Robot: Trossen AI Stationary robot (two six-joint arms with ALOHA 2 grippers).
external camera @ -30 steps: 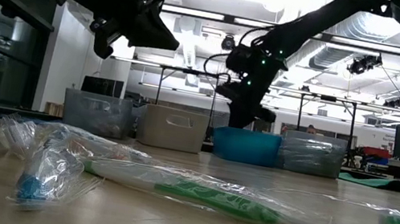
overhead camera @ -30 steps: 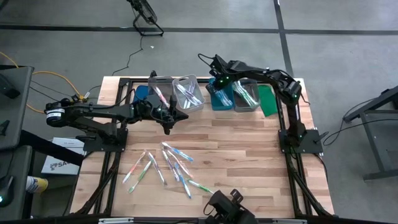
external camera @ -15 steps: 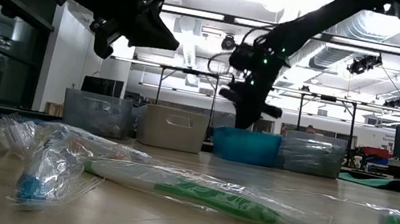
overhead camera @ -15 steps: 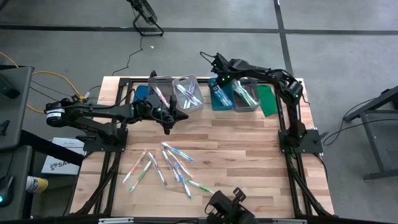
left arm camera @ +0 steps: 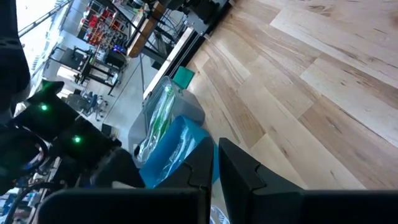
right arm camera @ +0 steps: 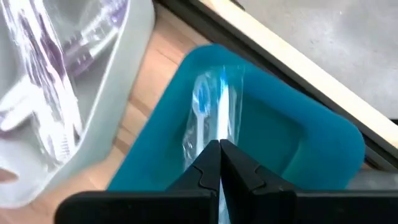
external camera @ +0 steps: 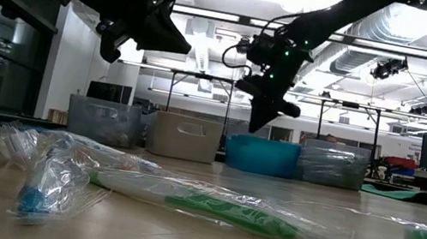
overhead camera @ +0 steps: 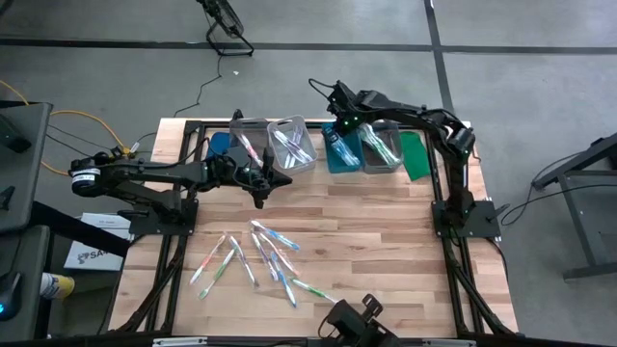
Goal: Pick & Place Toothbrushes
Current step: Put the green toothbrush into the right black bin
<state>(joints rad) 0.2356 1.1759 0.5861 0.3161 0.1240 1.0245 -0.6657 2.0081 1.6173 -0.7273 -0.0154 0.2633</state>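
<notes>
Lying loose on the near half of the wooden table (overhead camera: pixel 386 217) is a scatter of wrapped toothbrushes (overhead camera: pixel 262 253), approx eight, fanned out w/ long axes running mostly near-to-far: the ones on the left side are leaning toward the far right, those on the right side toward the far left, and one green-accented brush (overhead camera: pixel 307 286) is sitting nearest the front edge, closer to crosswise. In the low view a green-handled one in clear wrap (external camera: pixel 224 210) is stretching across the foreground, bristle head at the right edge.

More brushes are sitting in the row of bins at the far edge: pink ones in the clear bin (overhead camera: pixel 248 146), purple/blue ones in the grey bin (overhead camera: pixel 294 126), a blue one in the teal bin (right arm camera: pixel 298 143), its head pointing away from the wrist cam, and green ones in the clear bin at the right end (overhead camera: pixel 396 160).

Right gripper (overhead camera: pixel 338 118) is hovering over the teal bin, fingers pressed together, nothing between them. Left gripper (overhead camera: pixel 258 179) is hanging mid-table just in front of the bins, fingers nearly touching, also carrying nothing.
</notes>
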